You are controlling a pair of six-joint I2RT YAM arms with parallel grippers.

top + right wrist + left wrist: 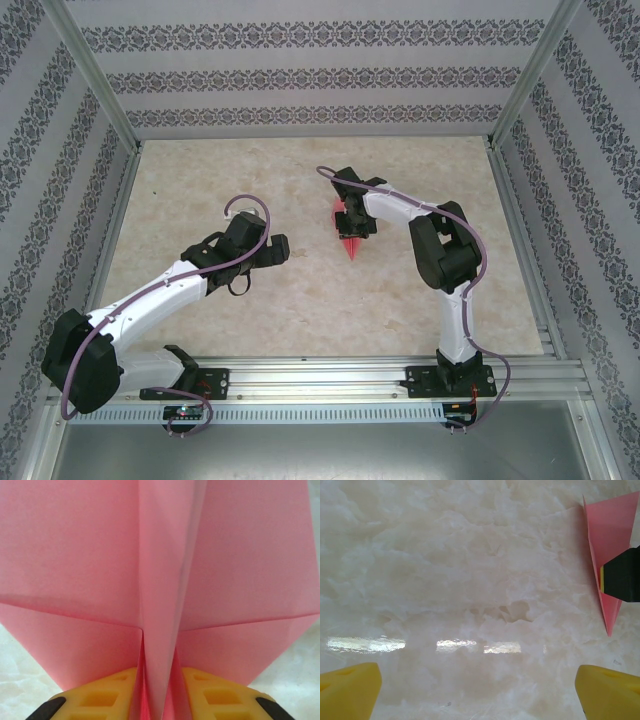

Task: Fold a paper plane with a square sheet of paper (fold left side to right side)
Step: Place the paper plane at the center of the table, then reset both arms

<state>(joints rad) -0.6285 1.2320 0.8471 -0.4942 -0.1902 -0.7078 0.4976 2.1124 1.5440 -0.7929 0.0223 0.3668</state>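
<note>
Two arms on show, white shells with chunky black joints: left arm (150, 290) lower left, right arm (455, 300) over on the right. A mauve cable (245, 200) loops along each. On the left gripper (479, 685), the fingers (607, 692) are plain yellow blocks; on the right gripper (160, 697), the fingers (95, 700) are yellow with square pockets and black corners.

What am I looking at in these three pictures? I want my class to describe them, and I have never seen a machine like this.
These are two robot arms bolted to the near edge of a marble-patterned table. One picture looks down from above; the other two come from a camera on each wrist. The left end effector hangs open over bare table. A pink paper plane sits at the right end effector, its centre fold between the yellow fingers; whether they pinch it is unclear.
</note>
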